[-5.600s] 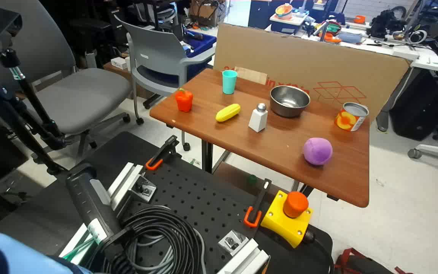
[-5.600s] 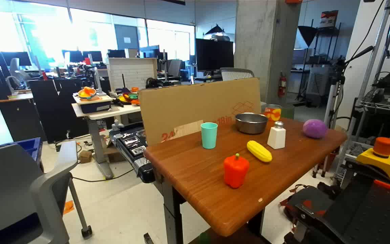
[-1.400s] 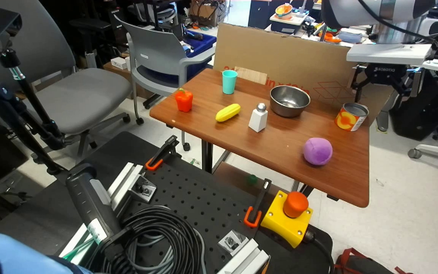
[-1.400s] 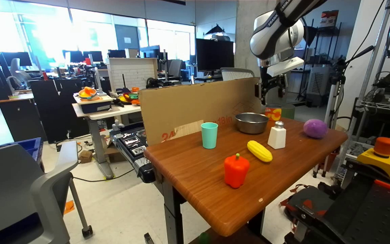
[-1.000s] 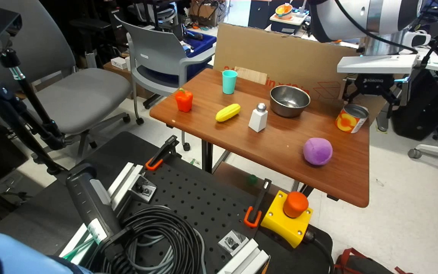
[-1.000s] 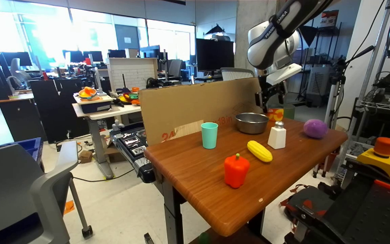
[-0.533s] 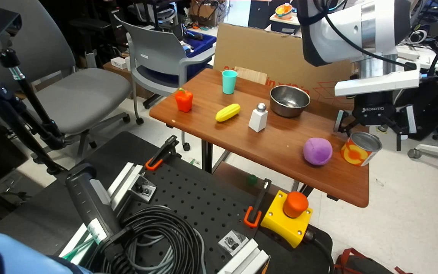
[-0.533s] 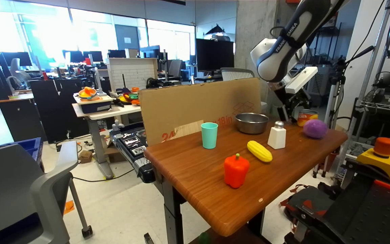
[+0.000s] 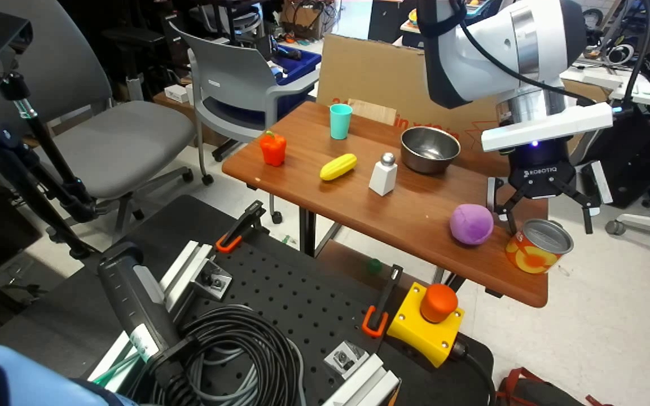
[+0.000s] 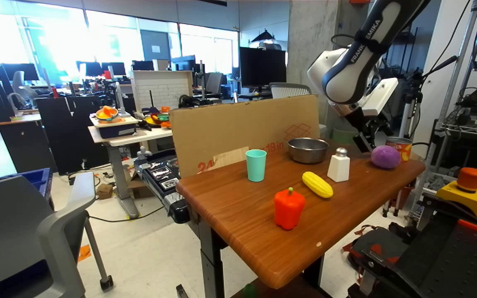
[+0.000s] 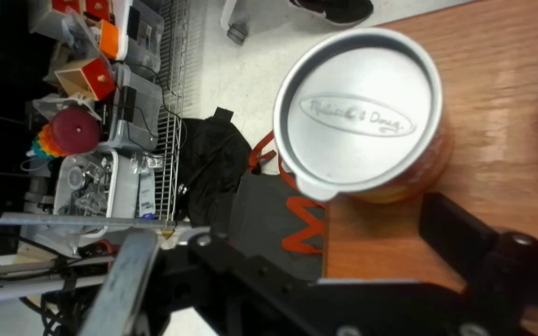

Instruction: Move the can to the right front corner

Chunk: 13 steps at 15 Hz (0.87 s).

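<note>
The orange can [image 9: 534,251] stands on the brown tabletop [image 9: 432,225], close to its side edge, near the right front corner [image 9: 536,294]. It also shows in an exterior view [image 10: 405,148], partly hidden by the purple ball. In the wrist view its silvery lid [image 11: 357,116] lies beyond the fingers, with bare wood between it and the gripper. My gripper [image 9: 549,226] is open and empty, just behind and above the can, its fingers spread wider than the can. In the wrist view the open fingers [image 11: 327,210] show low in the picture. Contact with the can cannot be told.
A purple ball [image 9: 471,224] sits close beside the can. A steel bowl [image 9: 430,150], white shaker [image 9: 383,177], yellow corn [image 9: 338,167], teal cup [image 9: 340,122] and red pepper [image 9: 273,149] stand further along the table. A cardboard sheet [image 9: 381,73] stands behind.
The arm came into view, lowered over the can and moved toward the front. The can moved along the table's side edge toward the front corner, past the purple ball. The gripper is open above it.
</note>
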Available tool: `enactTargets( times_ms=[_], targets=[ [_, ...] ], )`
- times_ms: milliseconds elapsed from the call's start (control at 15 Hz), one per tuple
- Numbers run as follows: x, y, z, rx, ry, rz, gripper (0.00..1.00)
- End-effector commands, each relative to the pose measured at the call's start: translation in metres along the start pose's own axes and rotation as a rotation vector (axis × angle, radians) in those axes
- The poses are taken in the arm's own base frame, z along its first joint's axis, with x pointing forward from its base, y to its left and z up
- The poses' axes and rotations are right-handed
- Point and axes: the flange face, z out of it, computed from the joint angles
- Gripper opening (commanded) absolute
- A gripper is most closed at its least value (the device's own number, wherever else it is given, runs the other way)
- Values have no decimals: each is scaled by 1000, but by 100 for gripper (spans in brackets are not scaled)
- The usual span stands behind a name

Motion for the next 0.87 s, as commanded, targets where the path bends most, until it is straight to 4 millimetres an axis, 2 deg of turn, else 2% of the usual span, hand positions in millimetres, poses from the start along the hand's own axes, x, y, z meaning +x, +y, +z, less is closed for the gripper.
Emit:
enactTargets(
  times_ms=[0, 133, 267, 333, 400, 533, 800],
  targets=[
    [-37, 3, -47, 58, 178, 0, 100],
    [-59, 11, -76, 111, 271, 4, 100],
    [-86, 19, -91, 162, 357, 2, 100],
    [-47, 13, -80, 101, 280, 11, 100],
    [-60, 17, -89, 118, 312, 14, 100],
    [-79, 22, -95, 137, 334, 18, 100],
    [-84, 18, -91, 144, 330, 12, 100]
  ],
)
